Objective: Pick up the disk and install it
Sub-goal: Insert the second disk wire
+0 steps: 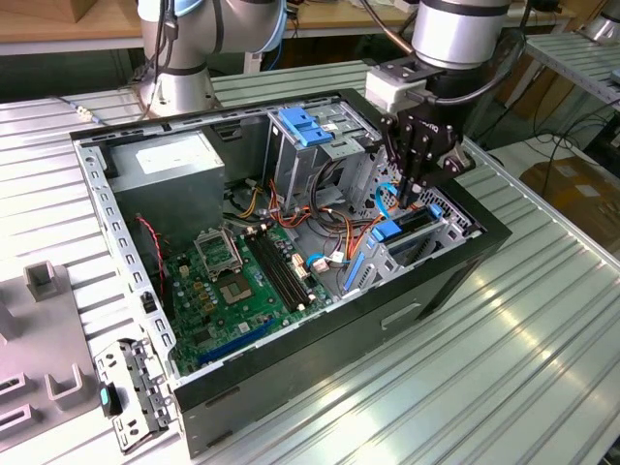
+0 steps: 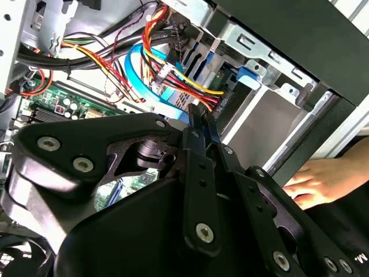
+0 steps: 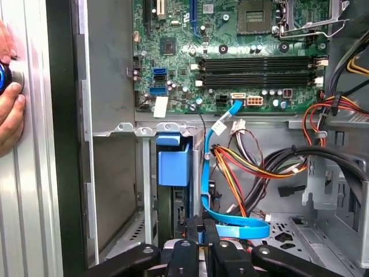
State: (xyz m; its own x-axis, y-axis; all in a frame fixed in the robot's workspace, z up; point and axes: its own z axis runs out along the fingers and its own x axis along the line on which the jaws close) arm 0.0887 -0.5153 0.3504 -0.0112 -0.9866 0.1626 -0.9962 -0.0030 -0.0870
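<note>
The disk (image 1: pixel 415 227) sits on edge inside the drive bay at the exterior view's right end of the open computer case (image 1: pixel 320 320). In the first wrist view its blue plastic end (image 3: pixel 173 164) shows in the bay slot. My gripper (image 1: pixel 414 197) hangs just above that bay, pointing down. Its black fingers (image 3: pixel 192 228) are shut close together on a blue flat cable. In the second wrist view the fingertips (image 2: pixel 198 118) lie against a blue flat cable (image 2: pixel 138 81) and a bundle of coloured wires.
A person's hand (image 2: pixel 323 182) rests outside the case wall by the bay, and it also appears in the first wrist view (image 3: pixel 8 109). The motherboard (image 1: pixel 237 281), the grey power supply (image 1: pixel 179 174) and a tall cage with a blue latch (image 1: pixel 308 126) fill the case. Loose cables crowd the bay.
</note>
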